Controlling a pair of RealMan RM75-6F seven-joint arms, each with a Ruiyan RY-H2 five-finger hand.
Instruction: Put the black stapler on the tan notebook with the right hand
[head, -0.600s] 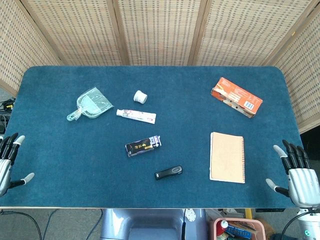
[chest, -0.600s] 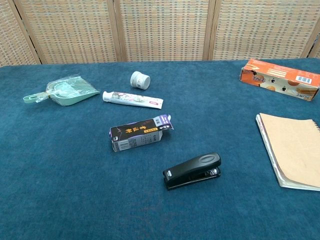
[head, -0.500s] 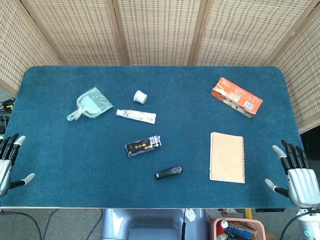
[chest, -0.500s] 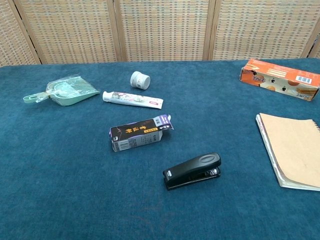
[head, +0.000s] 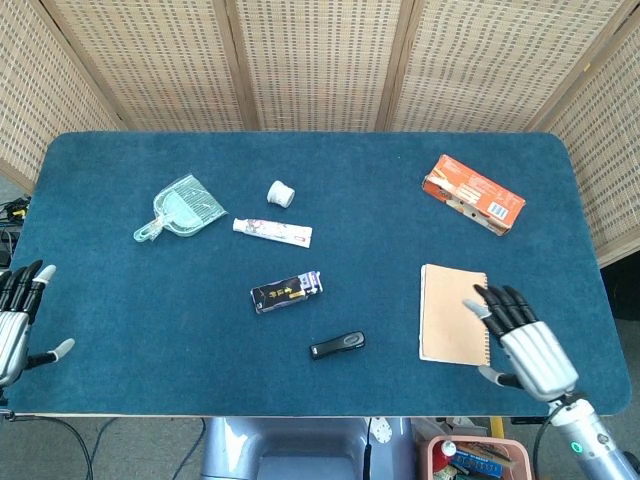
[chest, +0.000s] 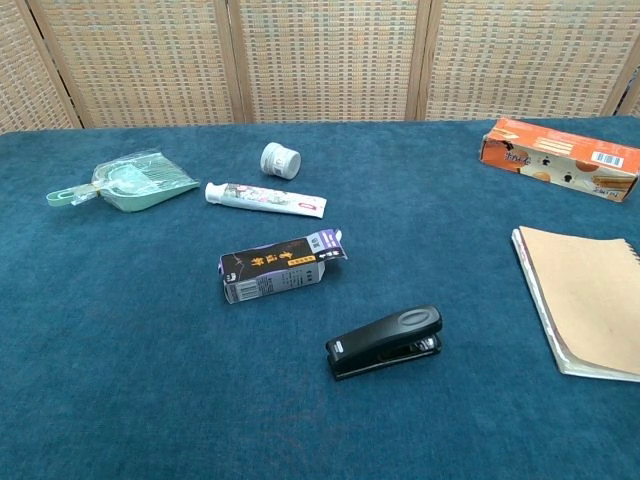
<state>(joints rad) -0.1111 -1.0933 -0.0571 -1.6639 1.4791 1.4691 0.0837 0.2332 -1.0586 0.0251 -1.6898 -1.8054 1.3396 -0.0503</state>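
The black stapler (head: 337, 345) (chest: 385, 341) lies on the blue table near the front edge, left of the tan notebook (head: 450, 311) (chest: 585, 297). My right hand (head: 525, 344) hovers open over the notebook's right front corner, fingers spread, holding nothing; it is well to the right of the stapler. At the table's front left edge, my left hand (head: 14, 320) is open and empty. Neither hand shows in the chest view.
A small dark carton (head: 286, 292) lies just behind the stapler. Further back are a toothpaste tube (head: 272, 232), a white jar (head: 281, 193) and a green dustpan (head: 180, 208). An orange box (head: 472, 194) sits at the back right.
My right hand has moved left and inward from the table's right edge to above the notebook's right side. The left hand shifted slightly. The objects have not moved.
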